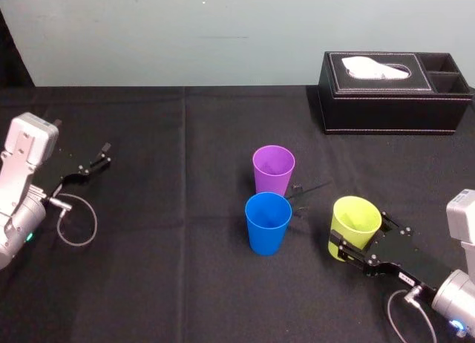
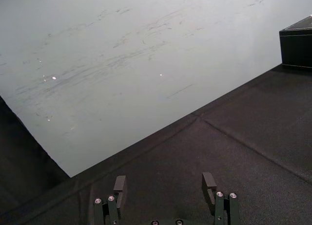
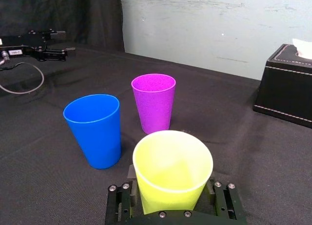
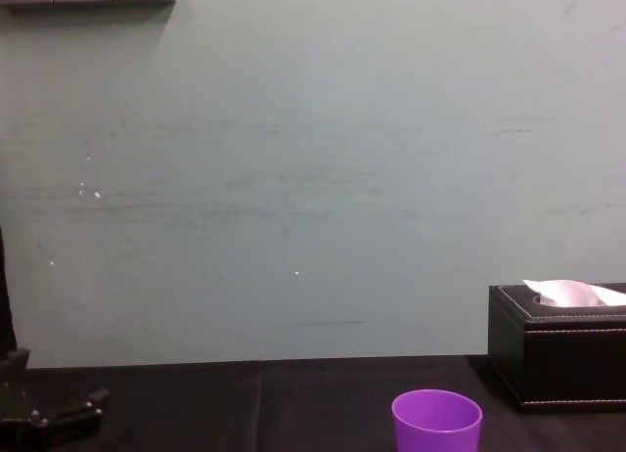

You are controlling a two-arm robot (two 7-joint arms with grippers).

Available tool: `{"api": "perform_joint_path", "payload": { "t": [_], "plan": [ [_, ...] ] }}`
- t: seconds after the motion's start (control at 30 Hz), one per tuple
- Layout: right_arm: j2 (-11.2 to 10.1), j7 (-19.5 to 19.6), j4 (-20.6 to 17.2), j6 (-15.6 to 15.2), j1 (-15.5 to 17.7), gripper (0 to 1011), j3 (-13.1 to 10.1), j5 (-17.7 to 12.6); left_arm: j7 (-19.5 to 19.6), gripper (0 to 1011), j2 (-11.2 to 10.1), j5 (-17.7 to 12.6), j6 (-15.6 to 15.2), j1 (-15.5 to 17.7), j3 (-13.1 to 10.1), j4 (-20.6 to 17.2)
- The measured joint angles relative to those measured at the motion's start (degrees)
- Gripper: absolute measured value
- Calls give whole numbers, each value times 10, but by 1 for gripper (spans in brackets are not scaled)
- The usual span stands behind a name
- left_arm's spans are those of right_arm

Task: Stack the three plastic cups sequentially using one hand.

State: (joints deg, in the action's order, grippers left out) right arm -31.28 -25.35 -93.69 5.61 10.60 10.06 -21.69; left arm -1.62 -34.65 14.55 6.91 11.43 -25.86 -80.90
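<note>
step 1, pick – right gripper clamped on yellow-green cup, right of the others | next: lift, centre over blue cup – purple cup just behind – lower in | left gripper parked far left, jaws apart, empty

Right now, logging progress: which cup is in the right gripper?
The yellow-green cup, held by the right gripper; the blue cup and purple cup stand free.

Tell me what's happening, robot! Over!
Right tool around yellow-green cup. Left tool open, parked far left. Blue cup, purple cup upright, unstacked. Nothing blocking them.
</note>
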Motion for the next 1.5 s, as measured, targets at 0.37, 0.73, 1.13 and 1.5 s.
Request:
{"api": "perform_joint_path", "payload": {
  "t": [0.37, 0.73, 1.13, 1.5],
  "plan": [
    [0, 0, 0, 0, 1, 734, 0, 0, 0, 1011, 0, 0, 0, 0, 0, 0],
    [-10, 0, -38, -13, 9, 734, -8, 0, 0, 1011, 0, 0, 0, 0, 0, 0],
    [-26, 2, -75, -51, -11, 734, -10, -3, 0, 1011, 0, 0, 0, 0, 0, 0],
    [-29, 2, -77, -96, -80, 734, 8, -10, 0, 1011, 0, 0, 0, 0, 0, 0]
  ]
}}
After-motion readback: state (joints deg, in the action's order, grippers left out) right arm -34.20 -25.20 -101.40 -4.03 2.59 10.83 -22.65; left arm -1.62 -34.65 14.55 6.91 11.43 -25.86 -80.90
